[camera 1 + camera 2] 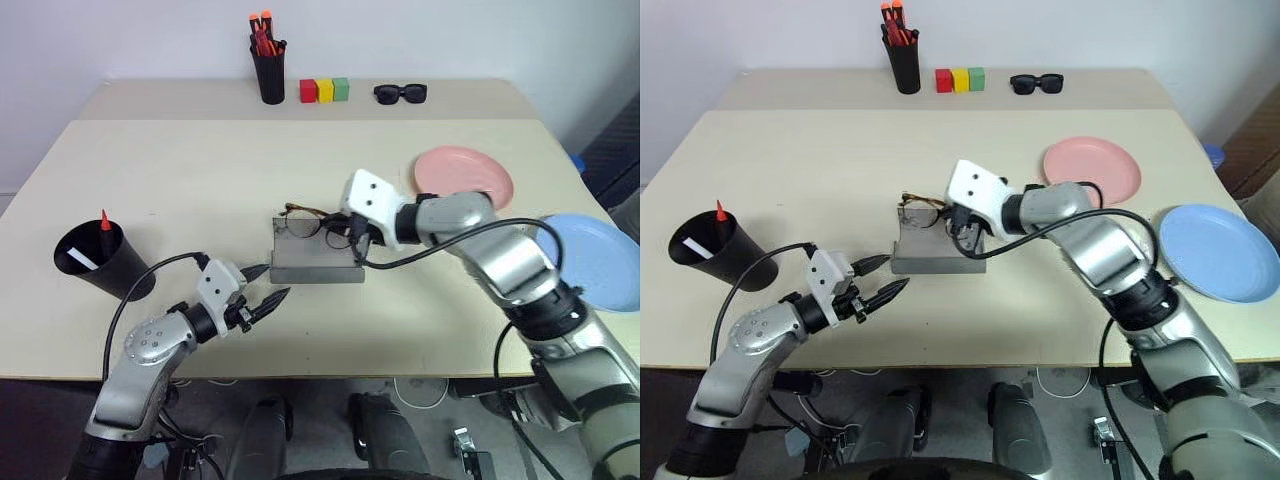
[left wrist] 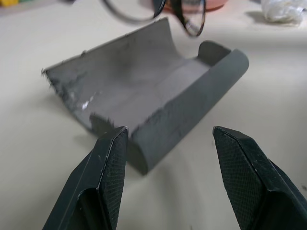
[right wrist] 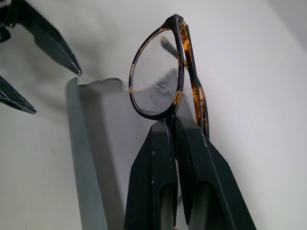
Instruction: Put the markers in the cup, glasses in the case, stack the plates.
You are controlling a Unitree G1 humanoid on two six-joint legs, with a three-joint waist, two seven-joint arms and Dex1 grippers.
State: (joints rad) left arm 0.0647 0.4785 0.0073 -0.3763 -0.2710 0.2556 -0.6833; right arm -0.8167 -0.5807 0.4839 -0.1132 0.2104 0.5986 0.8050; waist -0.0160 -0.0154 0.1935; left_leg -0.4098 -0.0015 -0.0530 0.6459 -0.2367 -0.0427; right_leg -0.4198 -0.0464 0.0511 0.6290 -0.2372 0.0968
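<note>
From the head views, the right gripper [image 1: 352, 240] is clamped on the glasses [image 1: 305, 220] and holds them over the back of the open case [image 1: 315, 258], which lies mid-table with its hollow facing up; the left gripper [image 1: 268, 285] hovers with fingers spread and nothing between them, just beside the case's near left end; both markers [image 1: 92, 243] stand in the cup [image 1: 100, 262] at the left edge of the table [image 1: 200, 170], so that part looks done; the pink plate [image 1: 463, 176] and the blue plate [image 1: 600, 262] lie well apart at the right, not yet stacked; at the far edge stand a pen holder [image 1: 270, 70], coloured blocks [image 1: 324, 90] and sunglasses [image 1: 400, 94], none of which the task needs

The left wrist view adds what the head views cannot give: the case's trough is bare and its near wall sits between the spread fingers, so this hand could pinch that wall to steady it; the lenses hang above the far wall, not yet inside

The right wrist view shows the grip itself: the two fingers pressed tight on the bridge between the two lenses, the frame standing on edge with the trough below; to do this well, I judge, the frame should be laid lengthwise along the trough and lowered flat before letting go, lest a temple arm catch the wall
</note>
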